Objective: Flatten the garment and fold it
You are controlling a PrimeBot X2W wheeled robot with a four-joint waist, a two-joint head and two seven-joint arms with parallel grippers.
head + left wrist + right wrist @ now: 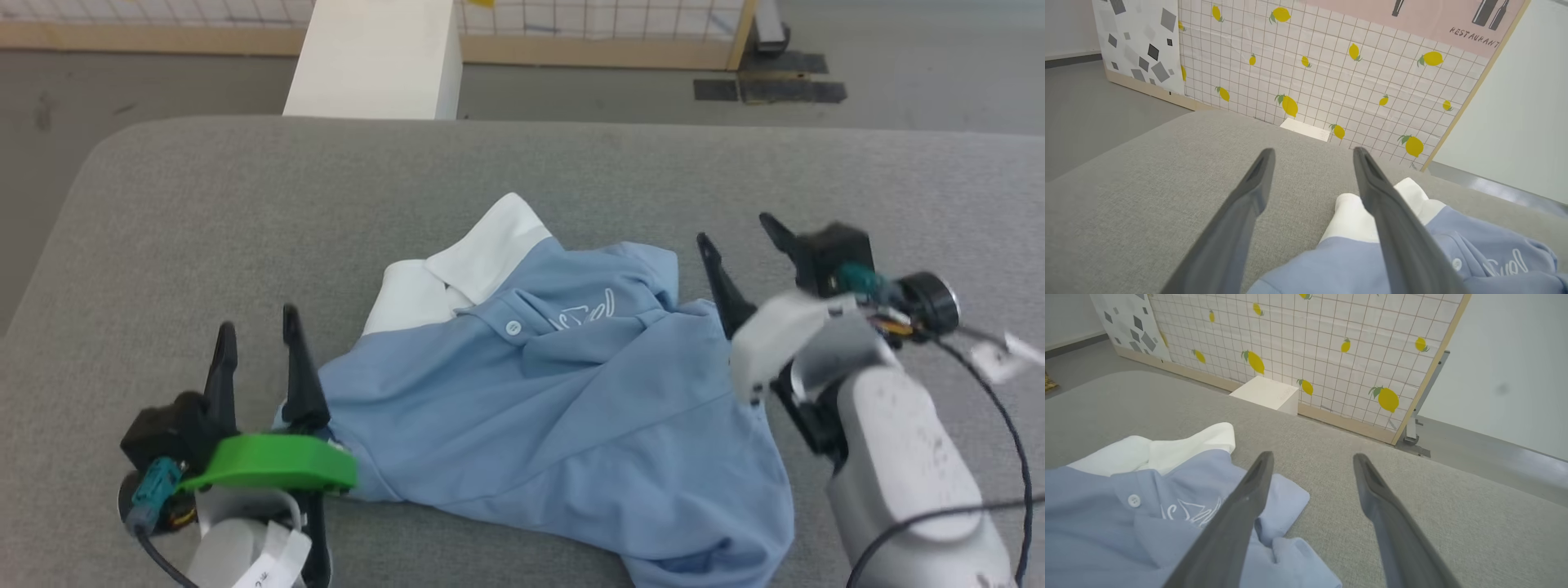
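our left claw (257, 320) hangs with its two dark fingers (302, 367) spread and nothing between them, one finger over the near-left edge of the light blue polo shirt (555, 392), the other over the bare grey padded bench (245, 188). our right claw (734, 227), likewise spread and empty, hovers just beside the shirt's opposite edge, where what looks like a sleeve (653, 269) lies doubled over. between them the shirt lies front up near the middle of the bench, its white collar (490, 245) pointing toward the far edge, the placket button (513, 327) and cursive chest logo (584, 309) showing, diagonal creases running across the body and the hem (718, 555) bunched at the near right. beyond the bench stand a white block (375, 57) and a lemon-print grid panel (1331, 61). we judge the flattening step in hand and unfinished, with no fold begun. the next move, we think, calls for each claw to drop onto its own side, pinch a single layer at sleeve or shoulder, and draw outward so the creases pull flat.
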